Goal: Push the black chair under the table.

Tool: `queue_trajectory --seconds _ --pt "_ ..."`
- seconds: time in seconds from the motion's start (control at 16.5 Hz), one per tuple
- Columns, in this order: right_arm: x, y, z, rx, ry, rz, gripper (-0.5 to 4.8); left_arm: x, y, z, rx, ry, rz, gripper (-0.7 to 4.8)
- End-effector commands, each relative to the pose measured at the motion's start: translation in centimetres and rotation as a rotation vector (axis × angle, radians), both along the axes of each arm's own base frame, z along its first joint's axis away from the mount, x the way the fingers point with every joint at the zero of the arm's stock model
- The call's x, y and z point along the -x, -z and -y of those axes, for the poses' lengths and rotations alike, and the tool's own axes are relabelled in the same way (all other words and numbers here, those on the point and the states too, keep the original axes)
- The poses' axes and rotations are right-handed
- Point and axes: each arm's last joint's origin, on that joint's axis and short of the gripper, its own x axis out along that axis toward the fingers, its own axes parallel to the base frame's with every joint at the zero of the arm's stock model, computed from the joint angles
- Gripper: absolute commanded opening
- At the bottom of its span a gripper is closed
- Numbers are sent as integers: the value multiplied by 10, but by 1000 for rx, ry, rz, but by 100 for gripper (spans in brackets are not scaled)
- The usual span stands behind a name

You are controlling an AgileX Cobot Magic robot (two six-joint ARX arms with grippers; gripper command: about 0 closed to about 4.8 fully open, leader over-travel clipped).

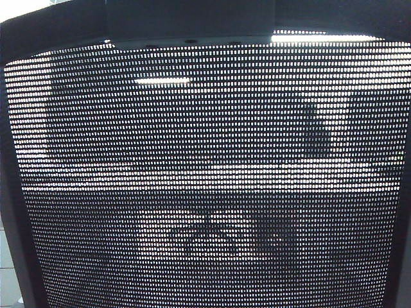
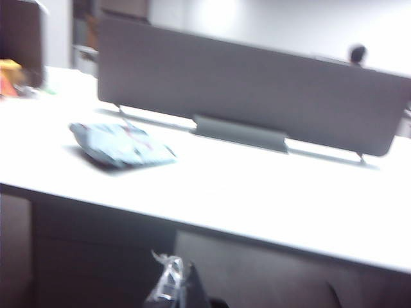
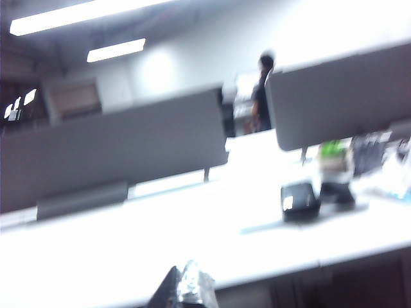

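Across the whole exterior view stretches the mesh back of the chair [image 1: 205,192], very close to the camera, with its solid frame along the upper edge and the two sides. Through the mesh only vague bright bands appear, so this view does not show clearly how far the chair is from the table.

Both wrist views look over the white top of the table [image 2: 257,192]. At the lower edge of the left wrist view the left gripper [image 2: 172,285] shows as a dark tip with something shiny on it, below the table edge. The right gripper [image 3: 183,285] shows in the same way at the lower edge of the right wrist view. For both grippers it is not possible to tell whether the fingers are apart or closed, or whether they touch the chair.

The push does not seem to be under way yet, though the table edge is near in both wrist views. Whether the seat is under the top is hidden, so how far it has to go cannot be judged.

Counted: one chair, one table, three grey dividers [image 2: 250,90], one blue packet [image 2: 122,146], one small black device [image 3: 300,201], and one person [image 3: 262,93] far behind.
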Motion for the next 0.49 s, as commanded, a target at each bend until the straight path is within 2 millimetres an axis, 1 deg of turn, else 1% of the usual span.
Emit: queue_trajectory --seconds 0.06,0.12,0.18,0.24,0.3,0.36,0.42,0.49 --pt "5 -33 1 -14 13 68 -5 1 -41 -1 -50 -35 67 -6" --pt "3 -45 1 -14 13 67 -5 -6 -57 1 -62 10 67 -6" --pt "-2 -58 0 -10 1 53 -5 -18 -73 2 -73 73 52 -6" --pt "-8 -80 -3 1 -95 15 -5 -34 -98 5 -74 176 -23 -6" --pt "-8 -96 -5 6 -178 -44 -5 -37 -112 8 -67 253 -117 -5" --pt "-4 -108 -7 -26 -241 -108 -5 -34 -119 10 -55 352 -189 -6" --pt "0 -113 -8 -61 -286 -148 -5 -25 -117 13 -35 460 -221 -6" --pt "4 -114 -10 -92 -389 -173 -5 -14 -113 15 -20 550 -259 -6"
